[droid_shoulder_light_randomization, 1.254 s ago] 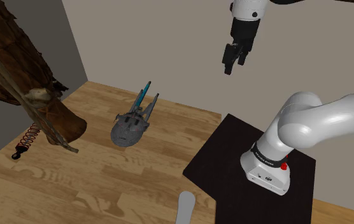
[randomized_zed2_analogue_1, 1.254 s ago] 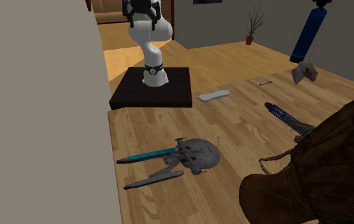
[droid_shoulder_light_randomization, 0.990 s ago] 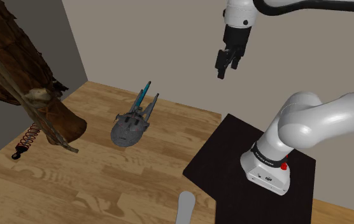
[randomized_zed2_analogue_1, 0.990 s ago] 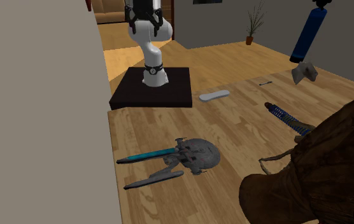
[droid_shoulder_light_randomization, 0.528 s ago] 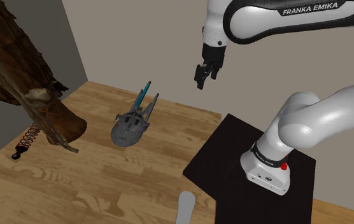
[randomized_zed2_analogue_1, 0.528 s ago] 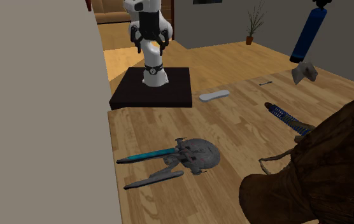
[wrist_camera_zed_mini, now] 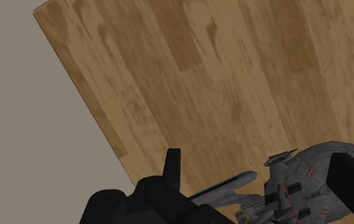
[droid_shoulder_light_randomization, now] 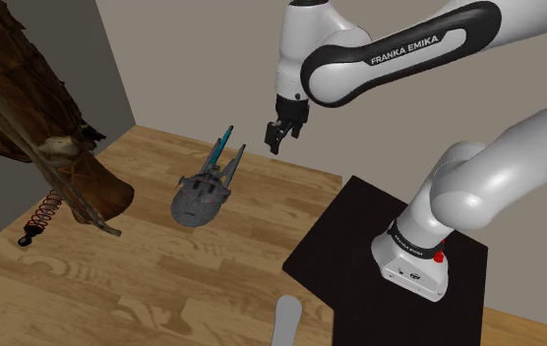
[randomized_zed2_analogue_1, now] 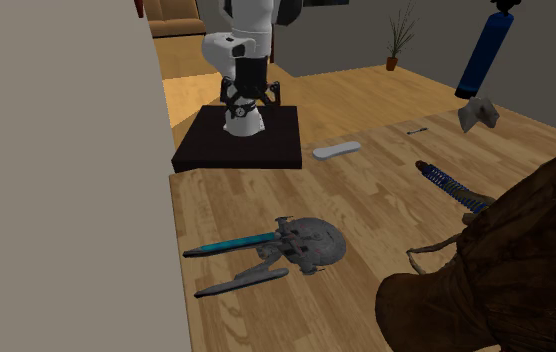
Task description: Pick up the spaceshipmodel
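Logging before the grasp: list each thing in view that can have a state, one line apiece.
gripper: open, empty, in the air above the wooden surface.
spaceship model: lying on the wooden surface, not held, apart from the gripper.
spring part: lying flat, one end by the brown trunk.
pale flat piece: lying flat near the stand.
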